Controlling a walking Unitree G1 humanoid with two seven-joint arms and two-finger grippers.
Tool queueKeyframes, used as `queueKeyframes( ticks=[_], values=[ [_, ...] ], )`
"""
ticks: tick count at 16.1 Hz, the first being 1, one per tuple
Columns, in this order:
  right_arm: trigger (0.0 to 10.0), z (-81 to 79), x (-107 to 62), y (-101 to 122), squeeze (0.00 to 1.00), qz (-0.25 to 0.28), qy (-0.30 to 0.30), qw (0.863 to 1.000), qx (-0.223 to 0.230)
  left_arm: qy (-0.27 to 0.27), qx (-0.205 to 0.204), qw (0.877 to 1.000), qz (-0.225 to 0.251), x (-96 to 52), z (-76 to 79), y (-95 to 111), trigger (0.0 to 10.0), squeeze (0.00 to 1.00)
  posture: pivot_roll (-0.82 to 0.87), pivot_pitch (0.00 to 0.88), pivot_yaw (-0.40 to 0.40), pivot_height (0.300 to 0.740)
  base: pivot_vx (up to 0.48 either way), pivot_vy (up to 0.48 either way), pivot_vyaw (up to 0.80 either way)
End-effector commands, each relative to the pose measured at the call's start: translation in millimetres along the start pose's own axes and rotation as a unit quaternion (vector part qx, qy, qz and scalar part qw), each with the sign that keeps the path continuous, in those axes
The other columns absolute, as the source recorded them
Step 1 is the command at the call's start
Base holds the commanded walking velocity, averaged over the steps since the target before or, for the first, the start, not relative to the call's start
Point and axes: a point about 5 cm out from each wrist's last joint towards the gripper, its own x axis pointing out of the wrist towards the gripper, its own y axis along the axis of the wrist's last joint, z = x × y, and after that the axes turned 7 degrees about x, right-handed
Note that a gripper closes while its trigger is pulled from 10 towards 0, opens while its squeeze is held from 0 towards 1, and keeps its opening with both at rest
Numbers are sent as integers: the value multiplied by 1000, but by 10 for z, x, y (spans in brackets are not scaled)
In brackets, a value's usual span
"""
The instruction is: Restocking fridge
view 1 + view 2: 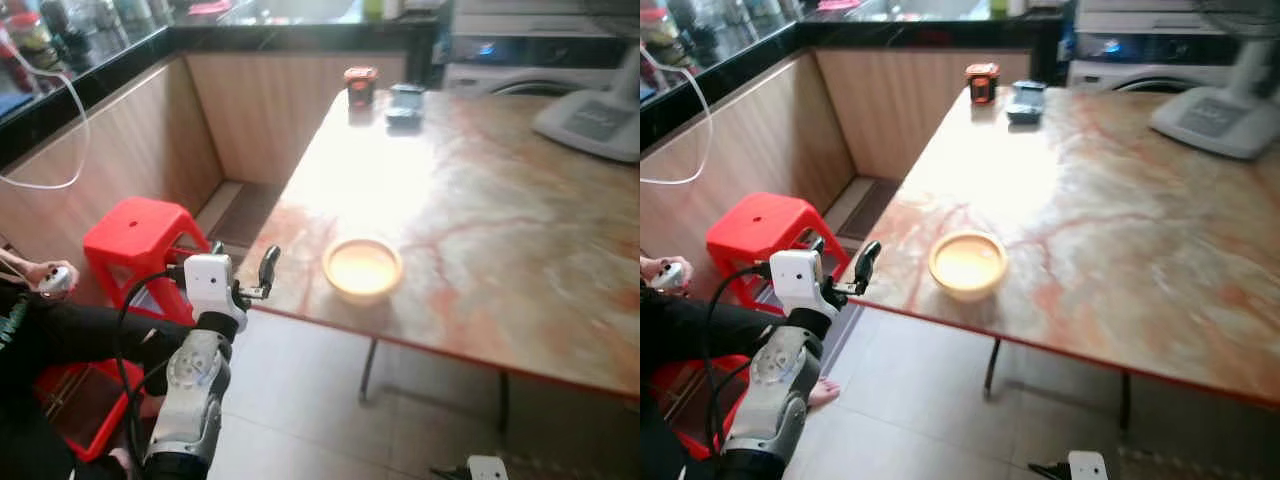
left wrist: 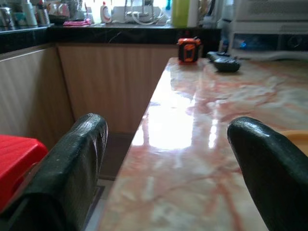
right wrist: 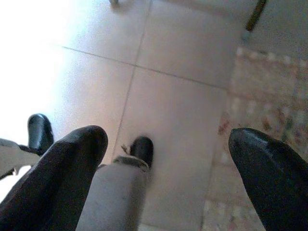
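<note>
A yellow bowl (image 1: 362,268) stands near the front edge of a marbled orange table (image 1: 480,220). My left gripper (image 1: 243,262) is raised just off the table's left front corner, level with the tabletop. It is open with nothing between its fingers. In the left wrist view the left gripper (image 2: 166,139) looks along the tabletop, and the bowl's rim (image 2: 296,137) peeks past one finger. My right gripper (image 3: 166,144) hangs open over the tiled floor (image 3: 178,96). No fridge can be made out.
At the table's far end are a small orange item (image 1: 360,85) and a dark device (image 1: 405,103); a white fan base (image 1: 595,120) sits far right. A red stool (image 1: 135,235) and a person's hand (image 1: 50,278) with a controller are at my left. A black-topped counter (image 1: 90,75) runs behind.
</note>
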Motion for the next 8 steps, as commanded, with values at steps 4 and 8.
queueKeyframes(
  ticks=[4,8],
  values=[
    [10000,-24,1,-11,0,1,3,1000,11,-19,1,1000,1,25,51,46,10000,0,-23,7,95,740,309,0,-541],
    [10000,-27,1,2,0,6,3,1000,8,-31,-7,999,12,7,99,78,10000,0,-14,12,93,740,0,0,0]
  ],
)
